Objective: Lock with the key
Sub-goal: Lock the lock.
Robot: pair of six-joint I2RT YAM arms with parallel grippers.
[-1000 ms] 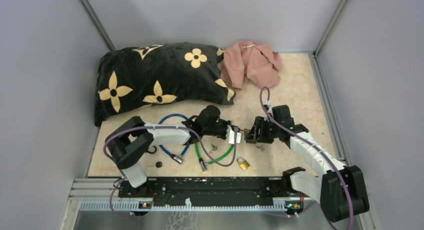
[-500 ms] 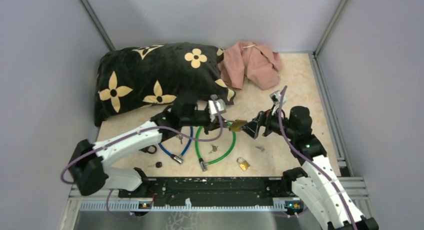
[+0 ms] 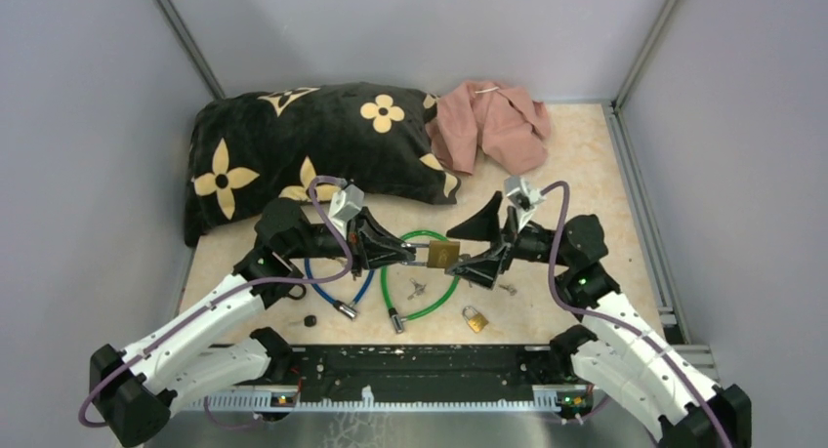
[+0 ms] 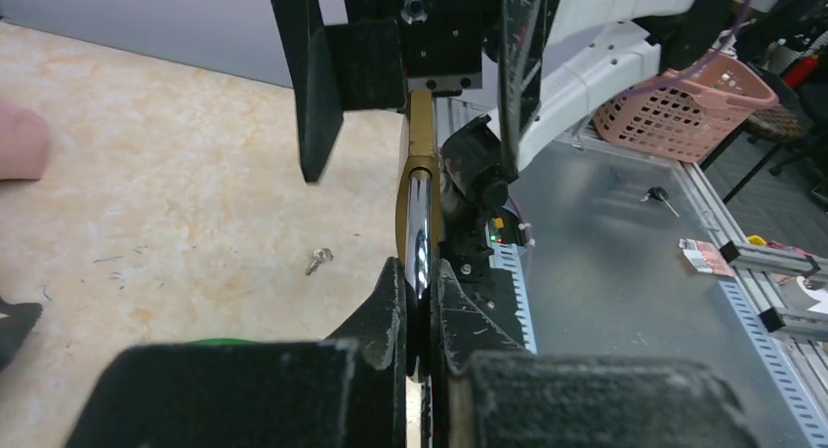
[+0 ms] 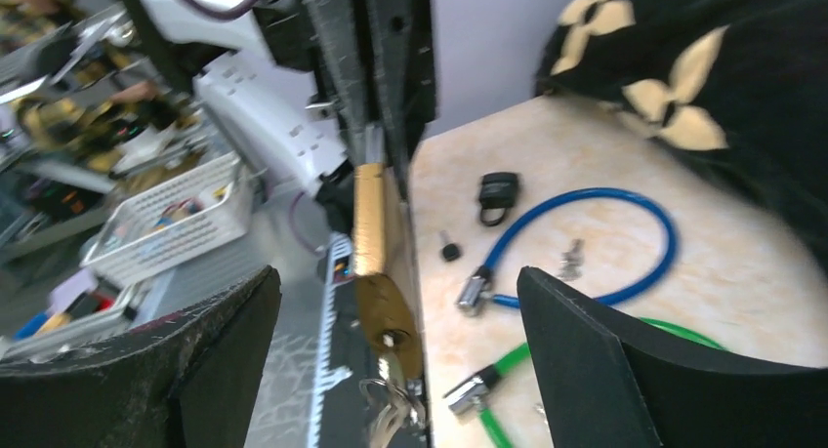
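You held the brass padlock up off the worktop near its middle, between the two arms. Your left gripper sat at the padlock's 9 o'clock, and its jaws were pinched tight on the silver shackle, leaving the brass body sticking out toward the other arm. Your right gripper faced it from 3 o'clock with its jaws spread wide, one finger at the padlock's 12 o'clock side and the other at its 6 o'clock side. In the right wrist view neither finger touched the brass. A small bunch of keys hung at the end of the body nearest the right wrist camera, though blur there hid how far the key was seated. Under the held padlock a green cable lock lay looped on the worktop, and a blue cable lock lay just beside it at 9 o'clock. A second, smaller brass padlock rested on the worktop at 5 o'clock of the held one, and loose keys lay inside the green loop. A black flowered pillow filled the worktop's 10 o'clock corner. A pink cloth lay bunched against it at 1 o'clock of the padlock.
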